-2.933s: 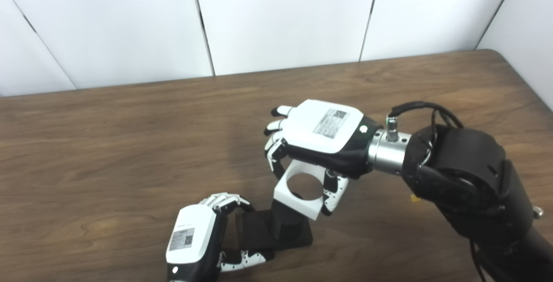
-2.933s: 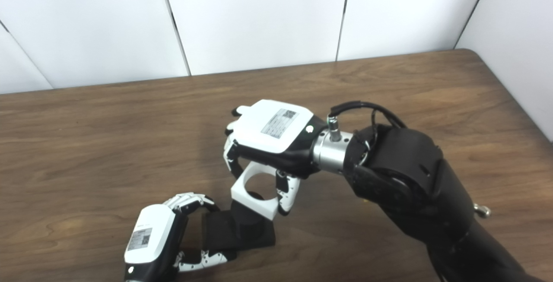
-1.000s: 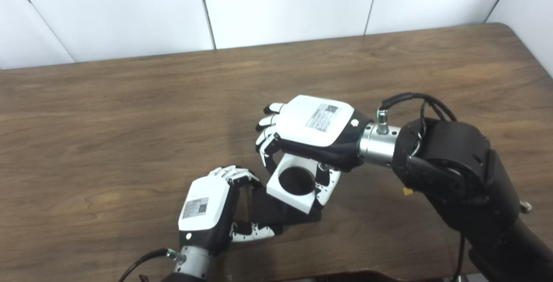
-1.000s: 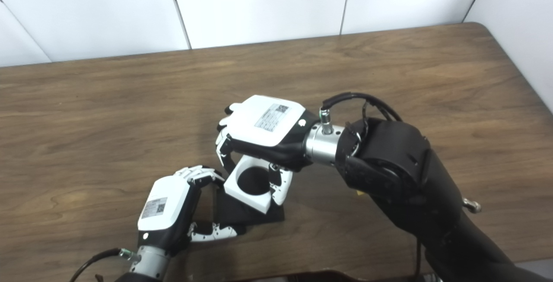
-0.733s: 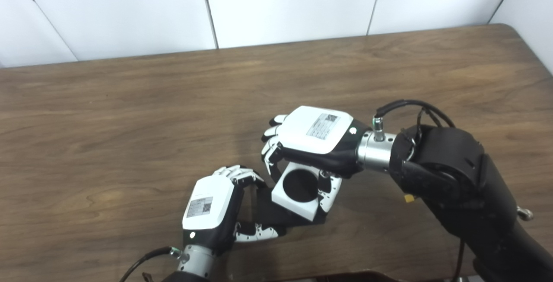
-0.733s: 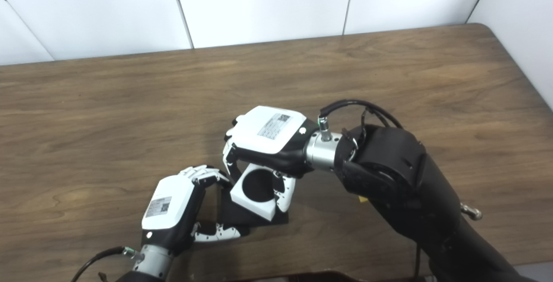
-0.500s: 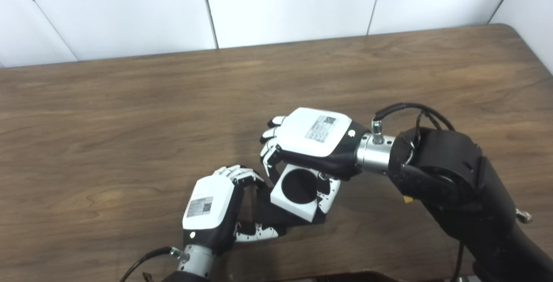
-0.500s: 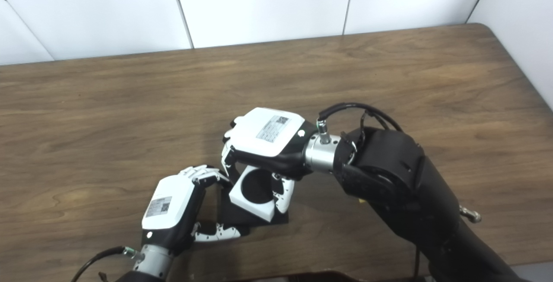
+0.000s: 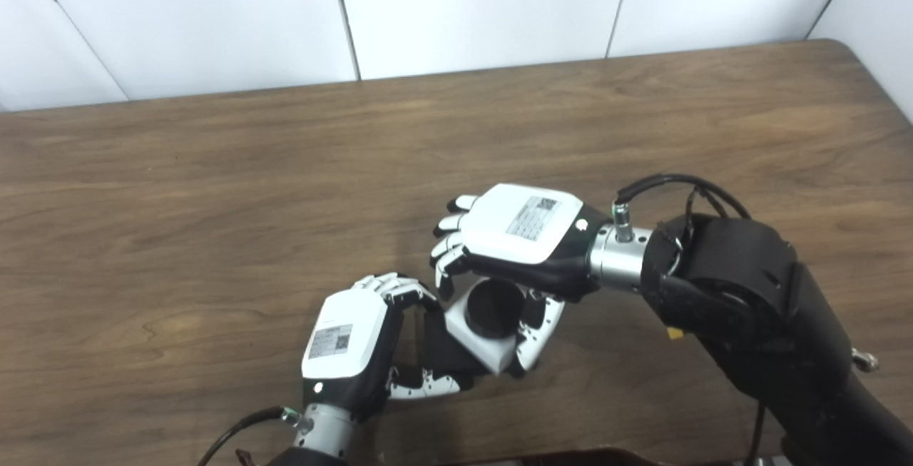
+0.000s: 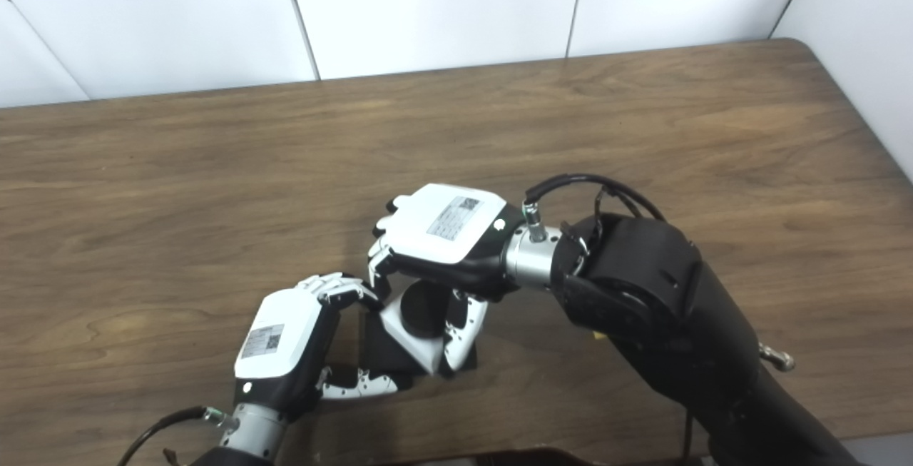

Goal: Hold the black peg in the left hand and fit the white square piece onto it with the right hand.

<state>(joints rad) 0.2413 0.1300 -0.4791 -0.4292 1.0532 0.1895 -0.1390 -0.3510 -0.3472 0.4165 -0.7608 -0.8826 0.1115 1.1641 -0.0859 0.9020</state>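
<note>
White square piece (image 9: 483,329), hard plastic we judge, light and stiff, sits low around the round black peg (image 9: 493,306), whose top shows through its bore. We would grip its flat outer sides. Right robot hand (image 9: 519,237) has its fingers closed on those sides; left robot hand (image 9: 347,345) clasps the peg's flat black base (image 10: 381,352) on the wood-grain surface (image 9: 214,223).

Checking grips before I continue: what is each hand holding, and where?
Left hand grips the black peg's flat base at its left edge. Right hand holds the white square piece by opposite sides.
</note>
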